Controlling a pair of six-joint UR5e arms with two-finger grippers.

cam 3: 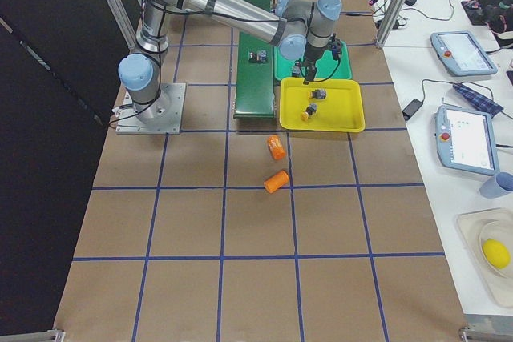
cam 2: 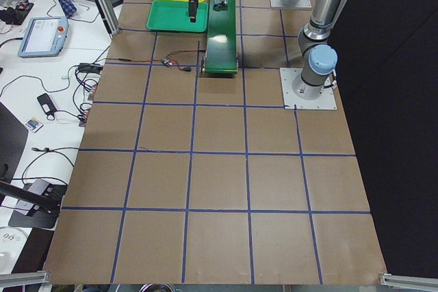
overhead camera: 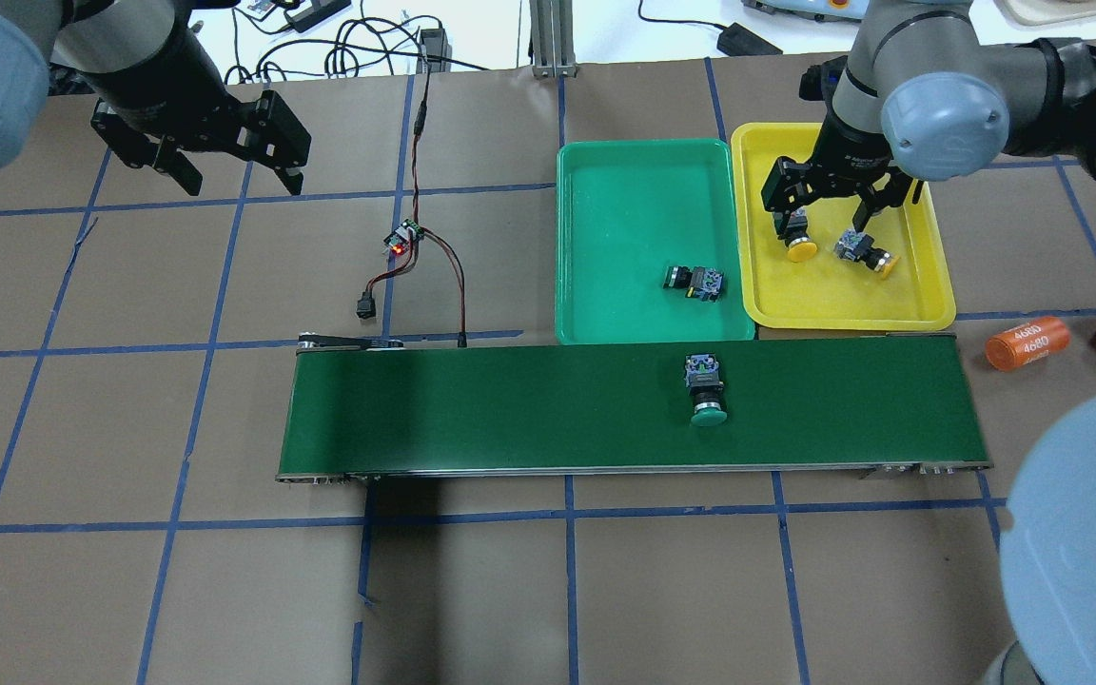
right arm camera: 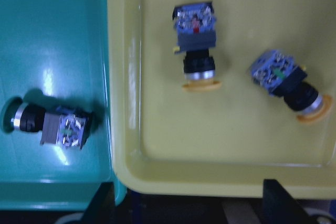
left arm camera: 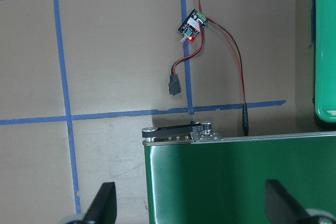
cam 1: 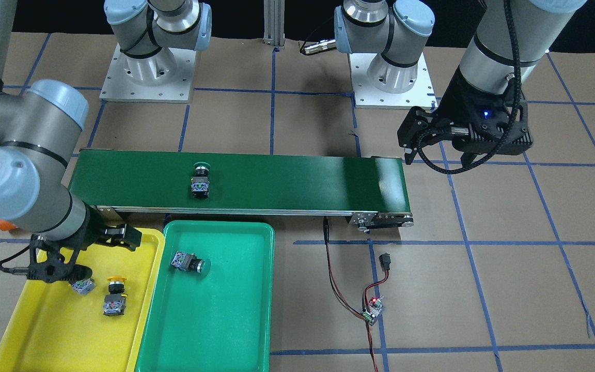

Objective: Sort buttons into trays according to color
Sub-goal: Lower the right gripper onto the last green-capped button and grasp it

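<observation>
**Right hand** (overhead camera: 824, 224): fingers spread wide, nothing held; poised over the yellow tray (overhead camera: 833, 297).
**Yellow buttons**, two: both lie on their sides in the yellow tray, directly under the right hand. One (right arm camera: 197, 40) is below its middle, the other (right arm camera: 286, 85) just to one side; neither touches the fingertips (right arm camera: 281, 203).
**Green button** (overhead camera: 695, 279): on its side in the green tray (overhead camera: 634, 209), beside the right hand, near the two trays' touching rims.
**Second green button** (overhead camera: 705, 385): on the conveyor belt (overhead camera: 510, 409), apart from the right hand, robot-side of the trays.
**Left hand** (overhead camera: 239, 181): fingers wide apart, empty; above the bare bench (overhead camera: 129, 400), with the belt's end and a small circuit board (left arm camera: 191, 25) beneath its camera, well apart from every button.
</observation>
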